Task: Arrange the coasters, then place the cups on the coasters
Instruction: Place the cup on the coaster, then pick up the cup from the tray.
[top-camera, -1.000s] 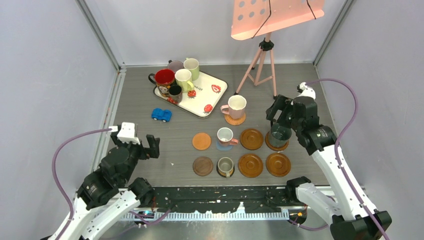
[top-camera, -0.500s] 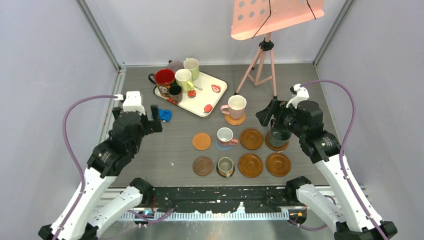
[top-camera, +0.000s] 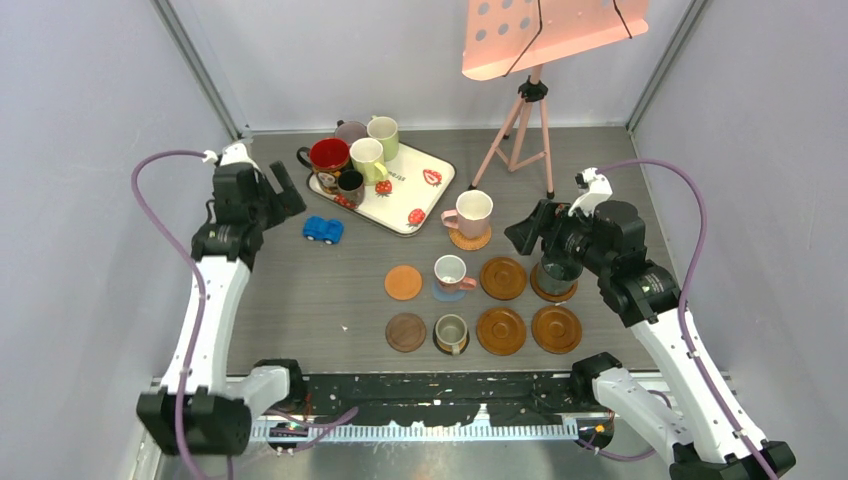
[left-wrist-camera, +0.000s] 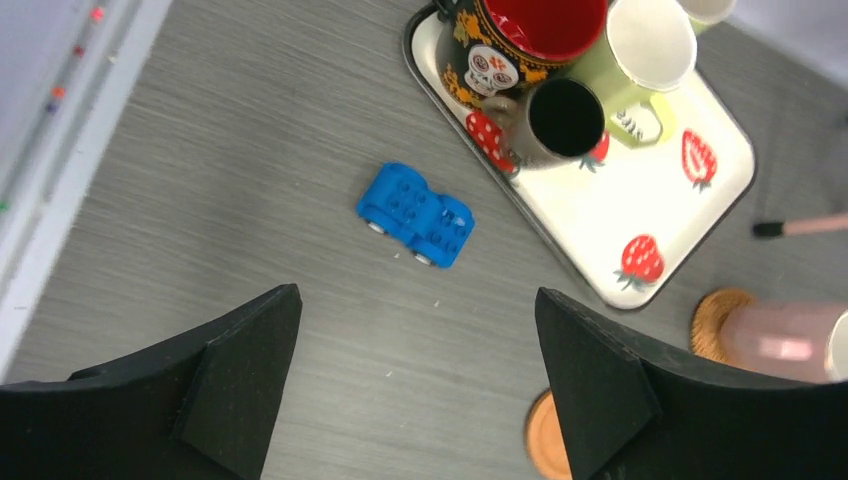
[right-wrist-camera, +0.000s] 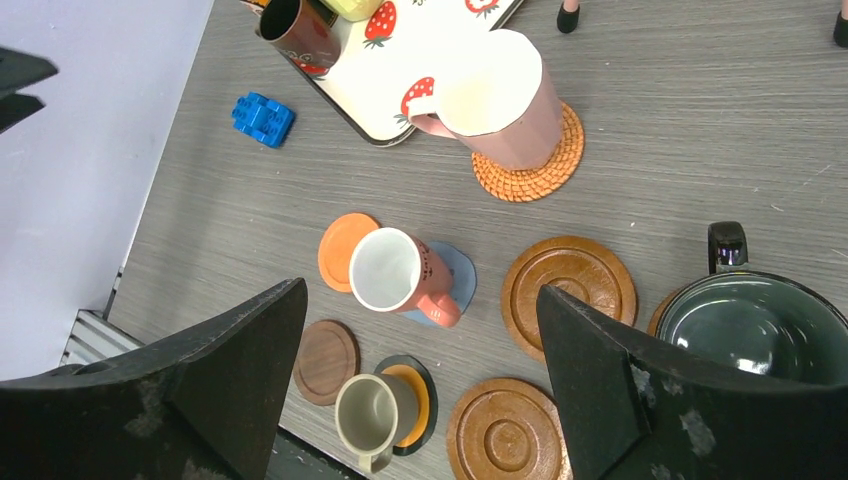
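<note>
Coasters lie in two rows of four on the near middle of the table (top-camera: 300, 300). In the far row, from the left, are a bare plain orange coaster (top-camera: 403, 282), a blue coaster (right-wrist-camera: 462, 272) under a pink mug (top-camera: 450, 271), a bare glossy brown coaster (top-camera: 503, 278), and another brown one beneath a dark teal mug (top-camera: 560, 272). In the near row, a dark wood coaster (top-camera: 406, 332) sits bare, a black coaster with an orange centre (right-wrist-camera: 418, 397) carries a grey cup (top-camera: 451, 330), and two more brown coasters are bare. Farther back, a woven coaster (right-wrist-camera: 530, 180) holds a pale pink cup (top-camera: 473, 213).

Five mugs crowd the far-left end of the strawberry tray (top-camera: 425, 190), among them a red-inside mug (top-camera: 329, 155) and a small black mug (left-wrist-camera: 565, 118). A blue toy car (top-camera: 323, 229) sits just beside the tray's near-left edge.

The left gripper (left-wrist-camera: 415, 298) hovers left of the car with its jaws wide apart and nothing between them. The right gripper (right-wrist-camera: 420, 292) hangs high to the left of the teal mug, also spread wide and empty.
</note>
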